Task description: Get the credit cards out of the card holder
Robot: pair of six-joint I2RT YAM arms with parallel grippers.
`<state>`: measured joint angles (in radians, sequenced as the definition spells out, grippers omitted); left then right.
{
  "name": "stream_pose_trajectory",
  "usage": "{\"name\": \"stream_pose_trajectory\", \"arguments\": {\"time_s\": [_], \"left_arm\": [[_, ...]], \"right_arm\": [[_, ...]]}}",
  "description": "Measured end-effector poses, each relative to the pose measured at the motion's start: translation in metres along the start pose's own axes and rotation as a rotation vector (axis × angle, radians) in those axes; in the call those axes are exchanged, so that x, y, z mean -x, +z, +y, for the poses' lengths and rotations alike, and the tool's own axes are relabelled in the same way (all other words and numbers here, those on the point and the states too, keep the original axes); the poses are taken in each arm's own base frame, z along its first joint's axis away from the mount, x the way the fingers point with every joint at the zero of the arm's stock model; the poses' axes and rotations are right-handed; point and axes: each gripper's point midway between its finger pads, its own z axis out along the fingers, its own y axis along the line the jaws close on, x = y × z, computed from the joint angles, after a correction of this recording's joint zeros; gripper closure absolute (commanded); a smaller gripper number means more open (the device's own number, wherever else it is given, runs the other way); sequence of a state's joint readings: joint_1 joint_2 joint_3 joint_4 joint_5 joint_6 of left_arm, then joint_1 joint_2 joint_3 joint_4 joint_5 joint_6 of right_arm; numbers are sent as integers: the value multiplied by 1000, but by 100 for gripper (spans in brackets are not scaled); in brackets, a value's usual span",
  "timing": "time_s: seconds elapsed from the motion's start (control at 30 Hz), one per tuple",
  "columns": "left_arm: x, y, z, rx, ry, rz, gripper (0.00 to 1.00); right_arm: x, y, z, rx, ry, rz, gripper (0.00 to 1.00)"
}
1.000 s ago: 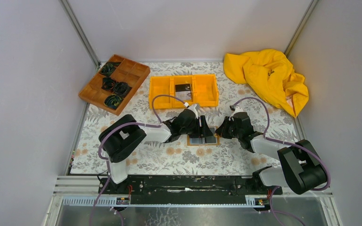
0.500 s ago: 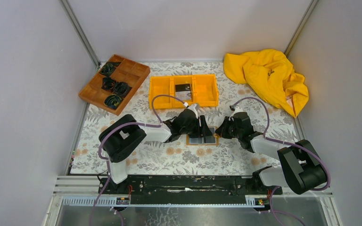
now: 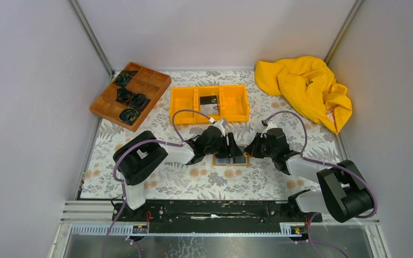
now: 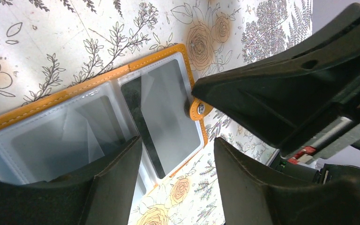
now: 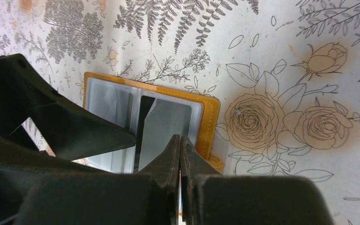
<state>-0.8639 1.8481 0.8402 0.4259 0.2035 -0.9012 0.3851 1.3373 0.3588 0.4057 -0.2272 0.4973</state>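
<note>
left gripper (image 4: pixel 177 143): fingers spread, hanging right over the open holder, nothing pinched
right gripper (image 5: pixel 180 140): pressed together, empty, tip down at the holder's 3 o'clock edge
card holder (image 4: pixel 93 117): mid-table, flat open, pockets up
black card (image 4: pixel 138 115): tucked in a pocket by the fold; other cards, can't tell
orange bin (image 3: pixel 235 102): 12 o'clock from the holder, dark flat piece (image 3: pixel 208 100) in the middle slot, maybe a card already out
progress: holder's opened, pulling looks mostly left

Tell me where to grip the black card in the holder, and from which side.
Pinch the black card by the long edge beside the holder's centre fold, in the snap-side pocket. Come down from the fold side: it lies flat, and only that strip seems clear of the plastic.
</note>
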Motion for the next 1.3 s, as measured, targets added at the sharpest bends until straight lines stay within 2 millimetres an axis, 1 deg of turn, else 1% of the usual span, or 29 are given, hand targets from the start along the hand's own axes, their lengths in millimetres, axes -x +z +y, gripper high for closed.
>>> {"name": "stream_pose_trajectory", "arguments": {"time_s": [0.17,0.23,0.57,0.83,1.07,1.3], "left_arm": [[0,0,0,0,-1,0,35],[0,0,0,0,-1,0,35],[1,0,1,1,-3,-1,35],[3,0,2,3,-6,-5,35],[2,-1,2,-9,-16,2,35],[0,-6,-2,-71,-53,12,34]], "right_arm": [[15,-10,2,-12,-12,-77,100],[18,-11,2,-17,-14,-87,100],[-4,-6,-15,-76,0,-1,100],[-1,1,-14,-83,-3,24,100],[-1,3,-12,-76,-7,34,100],[-1,6,-9,-63,-7,45,100]]}}
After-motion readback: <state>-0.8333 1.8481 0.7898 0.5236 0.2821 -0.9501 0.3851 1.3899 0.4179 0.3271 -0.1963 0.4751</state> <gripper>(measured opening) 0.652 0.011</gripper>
